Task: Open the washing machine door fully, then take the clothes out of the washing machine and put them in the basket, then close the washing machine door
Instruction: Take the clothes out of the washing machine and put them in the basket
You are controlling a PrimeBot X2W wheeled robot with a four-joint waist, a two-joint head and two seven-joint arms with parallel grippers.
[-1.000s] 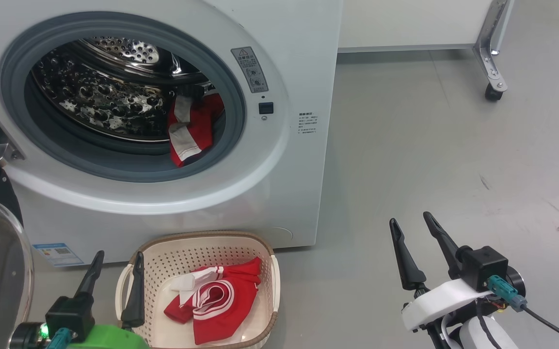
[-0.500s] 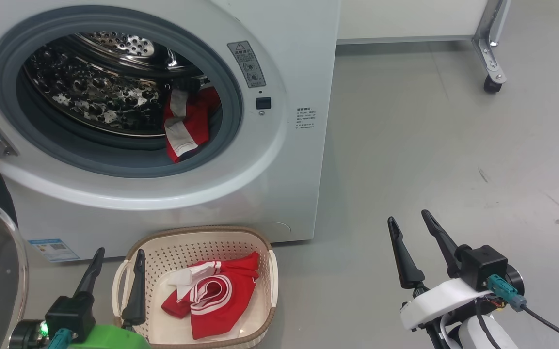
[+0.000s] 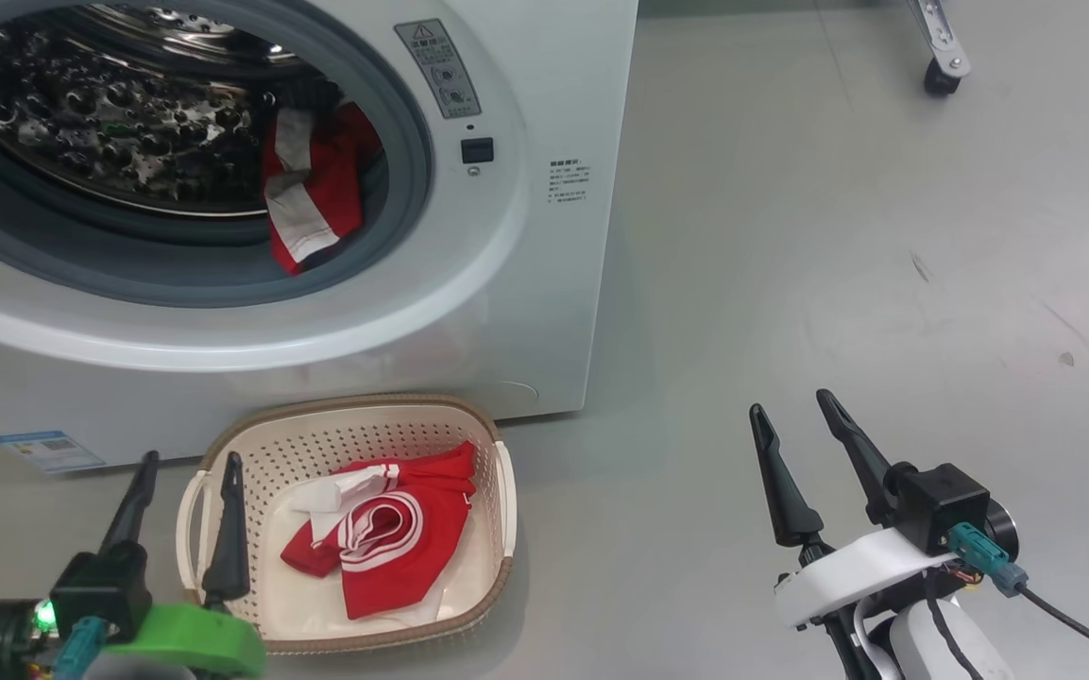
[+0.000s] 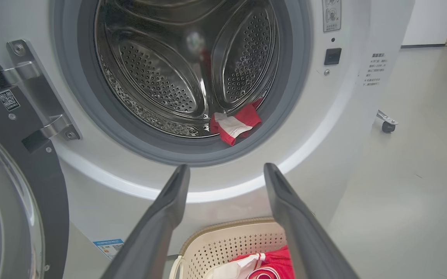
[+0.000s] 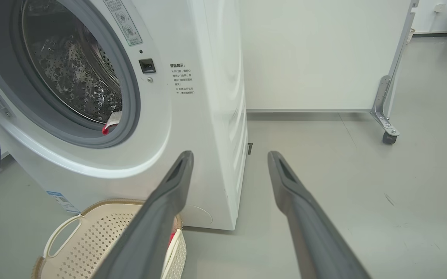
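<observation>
Grey floor [image 3: 837, 236] beside washing machine [image 3: 544, 283] edge

door [image 4: 50, 193] swung aside; drum opening [image 4: 176, 69] unblocked above basket [image 3: 346, 403].

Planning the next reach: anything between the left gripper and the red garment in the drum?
Nothing visible. The door is swung aside to the left; the open left gripper faces the red garment through the clear opening. Only the grey gasket lip rises in front of it.
</observation>
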